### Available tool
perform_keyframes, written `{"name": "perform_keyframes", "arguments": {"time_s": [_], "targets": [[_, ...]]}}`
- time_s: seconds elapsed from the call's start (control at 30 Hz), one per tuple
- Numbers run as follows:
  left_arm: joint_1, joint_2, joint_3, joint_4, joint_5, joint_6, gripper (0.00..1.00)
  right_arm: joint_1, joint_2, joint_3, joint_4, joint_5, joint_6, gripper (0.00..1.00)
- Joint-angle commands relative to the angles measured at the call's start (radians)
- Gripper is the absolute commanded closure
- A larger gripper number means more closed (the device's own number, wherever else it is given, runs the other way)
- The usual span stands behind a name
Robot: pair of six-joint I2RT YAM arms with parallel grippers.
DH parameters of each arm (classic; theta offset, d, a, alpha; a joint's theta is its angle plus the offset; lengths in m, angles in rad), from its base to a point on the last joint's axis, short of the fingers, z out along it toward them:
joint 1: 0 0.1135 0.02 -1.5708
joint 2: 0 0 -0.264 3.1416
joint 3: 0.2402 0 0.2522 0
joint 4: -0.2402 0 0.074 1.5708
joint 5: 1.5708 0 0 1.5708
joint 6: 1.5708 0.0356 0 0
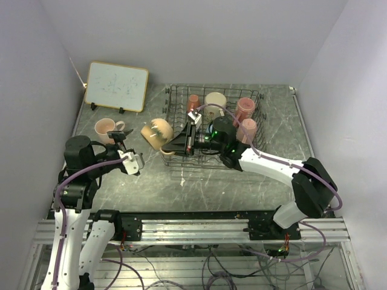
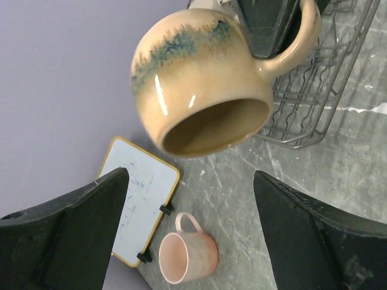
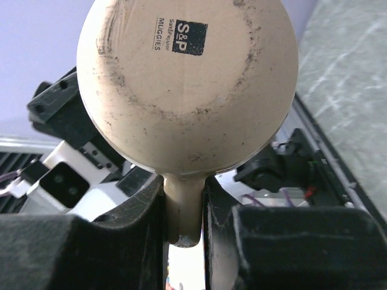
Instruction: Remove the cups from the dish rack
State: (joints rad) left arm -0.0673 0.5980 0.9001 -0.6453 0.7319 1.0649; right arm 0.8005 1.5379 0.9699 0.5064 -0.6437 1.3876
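A metal rail runs along the near edge, and both arms are fixed to it. Past it lies a grey table with thin white streaks like stone. Pale walls close it in on three sides.

The left arm stands up at the near left and bends toward the middle. The left gripper is spread wide. It holds nothing and touches nothing, and it points at the tan mug.

The right arm starts at the near right and stretches far to the left, low over the front part of the rack. The right gripper is pinched tight on the tan mug's handle. The mug hangs tipped on its side above the table, just left of the rack. The right wrist view shows its flat bottom, and the left wrist view shows its open mouth and a blue smear on its side.

A pink mug sits on the table at the left, apart from the rack.

Farther back, the dark wire rack has five cups in it. They are a salmon cup, a cream cup, a light blue cup, a far pink cup and a near pink cup.

A whiteboard leans at the far left.
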Motion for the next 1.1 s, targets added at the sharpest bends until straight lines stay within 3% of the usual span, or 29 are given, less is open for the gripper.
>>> {"name": "perform_keyframes", "arguments": {"time_s": [0.0, 0.33, 0.57, 0.77, 0.8, 0.83, 0.97, 1.07], "targets": [[-0.003, -0.026, -0.008, 0.123, 0.082, -0.077, 0.05, 0.044, -0.007, 0.020, 0.293, -0.031, 0.121, 1.00], [-0.003, -0.033, 0.006, 0.213, 0.053, -0.192, 0.17, 0.115, 0.029, 0.019, 0.416, -0.030, 0.210, 1.00], [-0.003, -0.026, -0.003, 0.231, 0.053, -0.226, 0.26, 0.182, 0.097, 0.016, 0.636, 0.006, 0.357, 1.00], [-0.003, 0.003, 0.019, 0.232, 0.043, -0.302, 0.76, 0.193, 0.117, 0.025, 0.633, 0.012, 0.359, 1.00], [-0.003, 0.009, 0.025, 0.222, 0.039, -0.315, 0.87, 0.191, 0.113, 0.025, 0.607, 0.013, 0.345, 0.94], [-0.003, 0.027, 0.034, 0.199, 0.034, -0.331, 0.92, 0.184, 0.106, 0.026, 0.575, 0.017, 0.332, 0.82], [-0.003, 0.177, 0.095, 0.019, -0.060, -0.343, 0.93, 0.129, 0.063, 0.009, 0.405, 0.023, 0.251, 0.38], [-0.006, 0.325, 0.144, -0.042, -0.266, -0.410, 0.93, 0.049, -0.007, -0.014, 0.183, 0.036, 0.119, 0.16]]}}
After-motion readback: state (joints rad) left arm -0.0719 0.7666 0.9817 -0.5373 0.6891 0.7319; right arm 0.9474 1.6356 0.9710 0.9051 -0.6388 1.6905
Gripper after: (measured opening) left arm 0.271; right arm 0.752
